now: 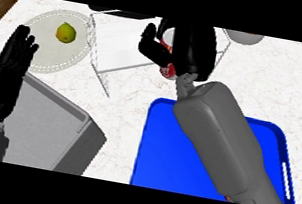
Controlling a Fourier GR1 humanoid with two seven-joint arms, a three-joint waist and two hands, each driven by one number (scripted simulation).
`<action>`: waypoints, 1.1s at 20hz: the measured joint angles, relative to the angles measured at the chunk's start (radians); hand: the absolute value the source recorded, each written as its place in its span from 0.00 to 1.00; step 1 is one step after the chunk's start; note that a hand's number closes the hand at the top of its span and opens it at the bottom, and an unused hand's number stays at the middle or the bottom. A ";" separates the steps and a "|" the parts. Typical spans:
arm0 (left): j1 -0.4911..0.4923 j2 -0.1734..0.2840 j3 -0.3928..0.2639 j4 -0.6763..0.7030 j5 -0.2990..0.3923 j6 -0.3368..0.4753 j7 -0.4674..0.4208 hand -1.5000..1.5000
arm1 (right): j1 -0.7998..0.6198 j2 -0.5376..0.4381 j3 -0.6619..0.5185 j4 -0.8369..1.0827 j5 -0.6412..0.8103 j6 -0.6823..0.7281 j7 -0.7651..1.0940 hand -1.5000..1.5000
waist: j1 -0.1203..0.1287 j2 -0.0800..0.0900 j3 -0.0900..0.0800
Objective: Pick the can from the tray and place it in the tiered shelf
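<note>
My right hand (186, 47) is curled round a red can (167, 70), of which only a bit of the red and white body shows below the fingers and beside the thumb. The hand holds it over the white wire tiered shelf (114, 49) at the back middle of the counter. The blue tray (153, 140) lies near the front right, partly covered by my right forearm. My left hand (5, 73) rests at the left edge, fingers straight and pointing up.
A white plate (39, 54) with a yellow-green lemon (65, 32) sits at the back left, beside the shelf. A grey box-like block (52, 127) fills the front left corner. A white round object (244, 37) shows at the back right.
</note>
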 measured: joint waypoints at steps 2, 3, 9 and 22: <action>-0.011 -0.006 -0.006 -0.004 -0.013 0.013 0.027 0.50 | -0.029 0.000 -0.003 0.081 -0.017 -0.062 -0.038 1.00 | 0.004 0.001 -0.001; -0.012 -0.009 -0.009 -0.004 -0.022 0.019 0.028 0.50 | -0.049 0.000 -0.005 0.124 -0.027 -0.089 -0.059 1.00 | 0.007 0.002 0.000; -0.008 -0.010 -0.006 0.000 -0.024 0.010 0.006 0.50 | -0.125 -0.003 -0.039 0.333 -0.081 -0.168 -0.195 1.00 | 0.009 0.003 0.001; -0.041 -0.018 -0.010 0.022 -0.028 0.004 0.022 0.50 | -0.270 0.000 -0.165 0.661 -0.334 -0.248 -0.428 0.00 | 0.023 0.005 0.000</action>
